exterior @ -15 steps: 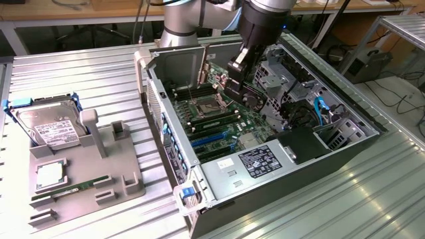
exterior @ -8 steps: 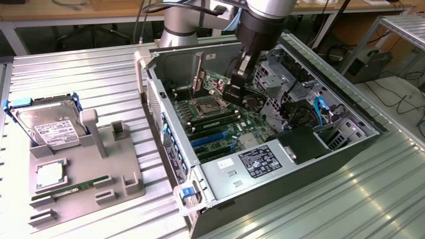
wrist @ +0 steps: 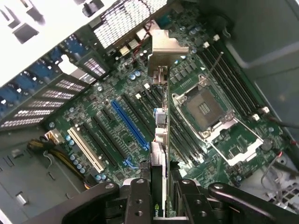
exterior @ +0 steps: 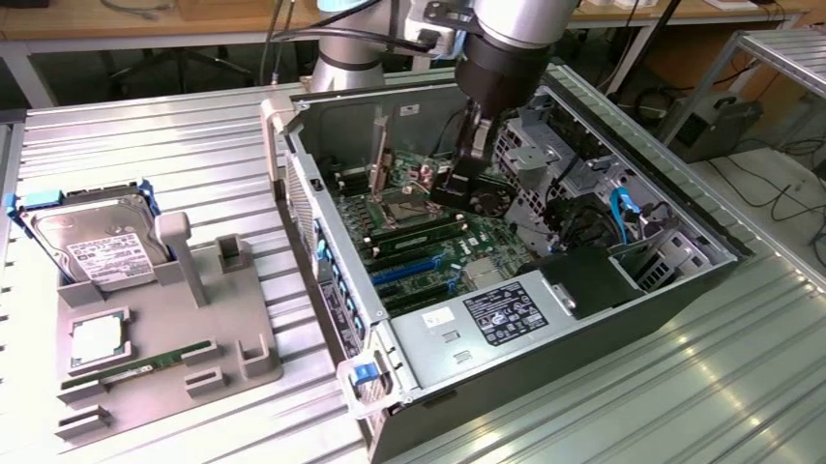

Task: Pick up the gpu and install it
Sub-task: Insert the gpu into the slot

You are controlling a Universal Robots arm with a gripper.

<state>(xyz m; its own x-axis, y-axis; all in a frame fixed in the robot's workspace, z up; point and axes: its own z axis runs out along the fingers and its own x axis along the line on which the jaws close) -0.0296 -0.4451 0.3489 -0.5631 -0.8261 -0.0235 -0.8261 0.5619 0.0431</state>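
Obs., standing beside the rig: arm reaches down into the open computer case [exterior: 697, 280], which lies on its side on the ribbed metal surface [exterior: 130, 135].

Pincer [exterior: 469, 145] is clenched on the gpu [exterior: 455, 186]. The card hangs edge-down inside the case, over the motherboard [exterior: 427, 242]. Whether its lower edge touches the board, I cannot tell.

Handling (judgement):
- Thin, flat, rigid card; probably light for this arm.
- Fragile: bare board with exposed parts, so squeeze only enough to stop slip.
- A narrow grip on 2 flat faces lets it pivot if the lower edge catches.
- Best hold is the upper edge near mid-length, clear of the contact edge and of the bracket; the present grip looks about like that.

Views compared:
- Wrist view gives alignment. The gpu [wrist: 160, 140] is edge-on between the 2 fingers [wrist: 140, 200] of the pincer [wrist: 161, 200]. Its silver bracket [wrist: 163, 46] leads toward the perforated rear wall. The card line runs between the long blue slot [wrist: 131, 123] and the open CPU socket [wrist: 205, 109], at a clear angle to the slots.
- Exterior view gives height and tilt. Outside the case, well apart, it takes in the grey parts holder [exterior: 220, 329] with a hard drive [exterior: 97, 246] and a RAM stick [exterior: 135, 367].
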